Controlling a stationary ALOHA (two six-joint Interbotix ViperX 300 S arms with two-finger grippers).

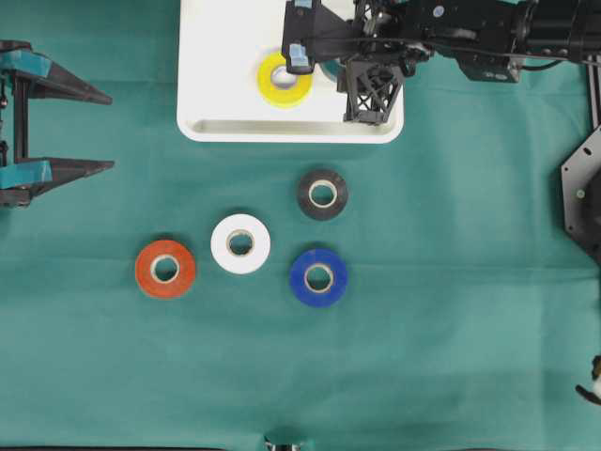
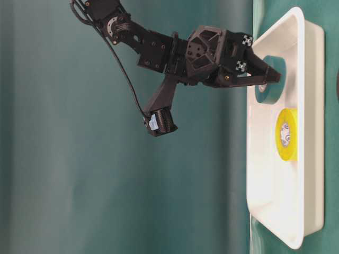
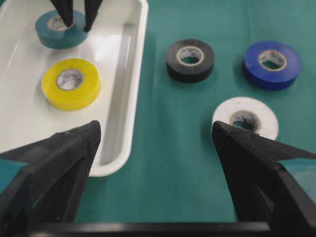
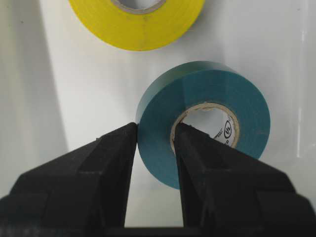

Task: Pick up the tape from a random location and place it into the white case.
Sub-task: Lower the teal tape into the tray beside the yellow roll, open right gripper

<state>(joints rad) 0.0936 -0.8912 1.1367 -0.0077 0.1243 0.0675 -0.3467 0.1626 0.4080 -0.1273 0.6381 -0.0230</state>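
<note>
The right end effector [image 4: 155, 143] pinches the wall of a teal tape [image 4: 212, 118] inside the white case [image 1: 225, 127], one finger in the roll's core and the other against its outer face, a hold that suits a thin ring better than spanning its full width. In the left wrist view the teal roll appears to sit flat on the case floor, near the far end, just beyond a yellow tape [image 1: 285, 79] already lying there. The roll seems to be placed beside the yellow one rather than on it, so both lie flat; whether it rests fully on the floor cannot be told.

The left end effector [image 1: 70, 127] hangs over the left edge of the tabletop [image 1: 451, 357] with its fingers spread wide and nothing between them, well apart from the work, which leaves the case clear for the other arm.

Four rolls wait on the green cloth below the case: black [image 1: 322, 194], white [image 1: 240, 243], blue [image 1: 318, 277] and orange [image 1: 165, 269], each flat with its core up, so a finger can drop into the hole. By the look of it, releasing the teal roll is what remains of this placement.
</note>
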